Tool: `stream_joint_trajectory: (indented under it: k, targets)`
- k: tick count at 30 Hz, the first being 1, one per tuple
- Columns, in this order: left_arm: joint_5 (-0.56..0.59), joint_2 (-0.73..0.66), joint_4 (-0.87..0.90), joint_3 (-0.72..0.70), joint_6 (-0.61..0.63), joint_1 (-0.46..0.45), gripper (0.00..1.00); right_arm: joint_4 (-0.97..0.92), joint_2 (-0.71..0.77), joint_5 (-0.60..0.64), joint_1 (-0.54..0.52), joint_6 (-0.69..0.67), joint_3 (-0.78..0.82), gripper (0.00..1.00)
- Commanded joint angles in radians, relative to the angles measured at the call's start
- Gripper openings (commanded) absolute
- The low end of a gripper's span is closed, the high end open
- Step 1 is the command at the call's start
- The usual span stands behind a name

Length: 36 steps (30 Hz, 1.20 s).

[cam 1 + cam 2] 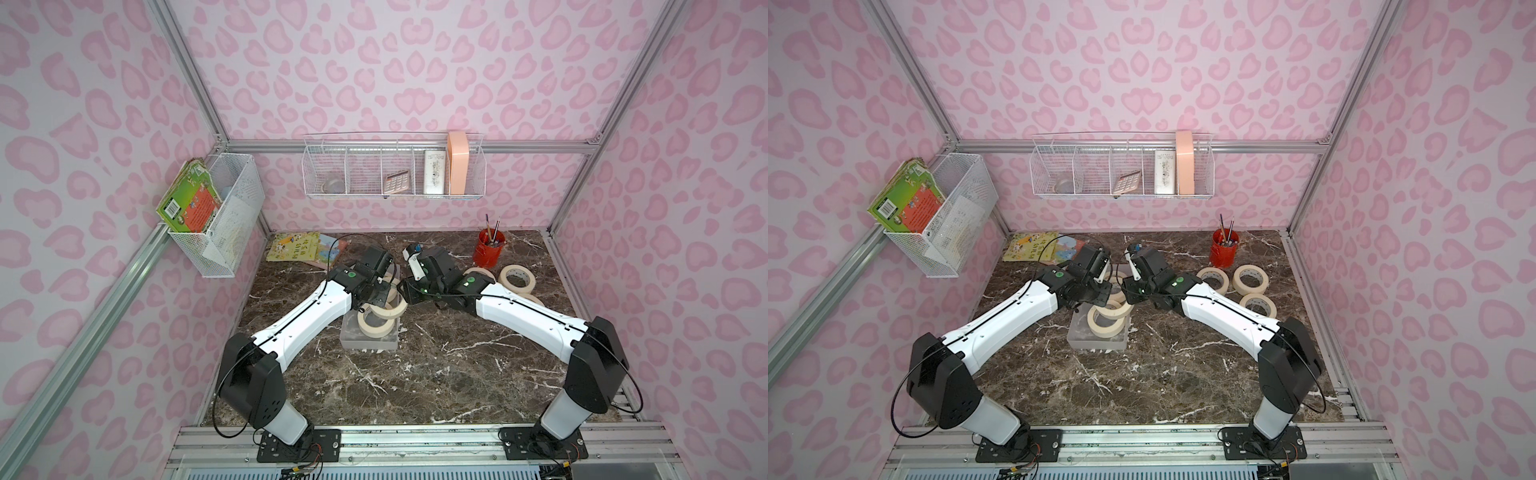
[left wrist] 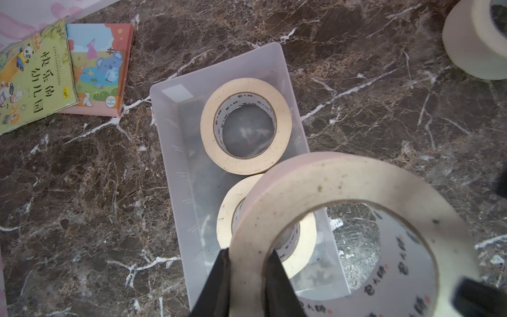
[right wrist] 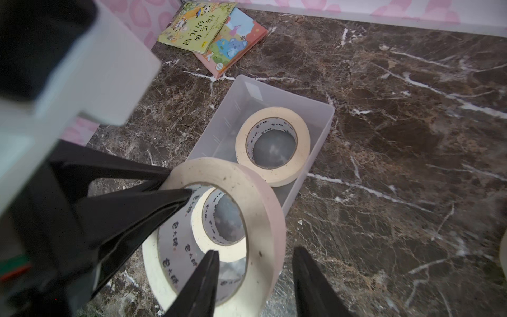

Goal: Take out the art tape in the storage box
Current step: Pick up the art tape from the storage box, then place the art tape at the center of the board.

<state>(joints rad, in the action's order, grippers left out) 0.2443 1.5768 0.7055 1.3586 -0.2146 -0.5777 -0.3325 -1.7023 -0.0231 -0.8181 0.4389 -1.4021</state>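
Pink patterned walls [image 1: 374, 62] close in a dark marble desk [image 1: 415, 374], with picture books [image 1: 299, 247] lying at its far left. The left tool [image 2: 248, 260] is pinched tight on the wall of the held roll [image 2: 343, 184], one finger inside the core and one outside. It carries this art tape tilted in the air above the storage box [image 2: 181, 170]. A far roll [image 2: 244, 166] and a near roll [image 2: 226, 222] lie flat inside the box.

The right tool [image 3: 255, 249] is partly open and grips nothing. Its fingers appear to stand either side of the held roll's wall, away from the left grip. We judge this to be a hand-over. To do it well, we close the right tool squarely on the wall first and let the left go only once that grip is firm. We also keep the roll above the box rim. Then we carry it right and set it beside the three freed rolls [image 1: 1250, 278] near the red brush pot [image 1: 1223, 251], not on them.
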Motion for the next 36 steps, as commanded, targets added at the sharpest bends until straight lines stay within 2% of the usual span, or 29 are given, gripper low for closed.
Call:
stream_joint_trajectory:
  k: [1,4,5,7,9,10,12,13,17,18,19,21,26,32,36]
  targets:
    - [0.003,-0.002,-0.014,0.014,-0.015,-0.008,0.0,0.012,-0.031,-0.004,0.001,0.005,-0.019,0.46]
    - [0.004,-0.012,-0.016,0.011,-0.017,-0.014,0.0,0.011,-0.058,-0.004,0.002,0.005,-0.031,0.45]
    - [0.003,-0.014,-0.017,0.01,-0.018,-0.016,0.0,0.01,-0.064,-0.002,0.002,0.007,-0.033,0.41]
    - [0.002,-0.016,-0.017,0.01,-0.017,-0.017,0.0,0.005,-0.068,0.013,0.004,0.008,-0.037,0.25]
    - [0.003,-0.022,-0.016,0.007,-0.018,-0.017,0.15,-0.001,-0.063,0.031,0.004,0.01,-0.037,0.06]
    - [0.0,-0.025,-0.019,0.004,-0.019,-0.017,0.18,-0.005,-0.061,0.043,0.005,0.009,-0.038,0.02]
    - [-0.011,-0.038,-0.037,-0.005,-0.017,-0.017,0.24,-0.019,-0.059,0.061,0.014,0.006,-0.042,0.0]
    - [-0.02,-0.045,-0.046,-0.009,-0.013,-0.017,0.3,-0.027,-0.057,0.069,0.018,0.007,-0.044,0.0]
    - [-0.113,-0.078,-0.087,-0.02,-0.003,-0.017,0.8,-0.043,-0.04,0.103,0.045,0.004,-0.025,0.0]
    - [-0.149,-0.093,-0.103,-0.027,-0.002,-0.017,0.91,-0.046,-0.031,0.111,0.054,0.005,-0.012,0.0]
    - [-0.179,-0.106,-0.117,-0.032,-0.002,-0.017,0.98,-0.046,-0.022,0.115,0.063,0.008,0.005,0.0]
    - [-0.241,-0.139,-0.143,-0.043,-0.004,-0.014,0.98,-0.046,0.011,0.119,0.094,0.016,0.066,0.0]
    - [-0.272,-0.203,-0.147,-0.083,-0.005,0.007,0.97,-0.049,0.131,0.154,0.186,0.041,0.255,0.0]
    - [-0.267,-0.232,-0.13,-0.215,-0.042,0.046,0.84,-0.056,0.266,0.184,0.324,0.054,0.48,0.0]
    - [-0.273,-0.242,-0.138,-0.301,-0.077,0.07,0.76,-0.013,0.299,0.17,0.433,0.04,0.581,0.0]
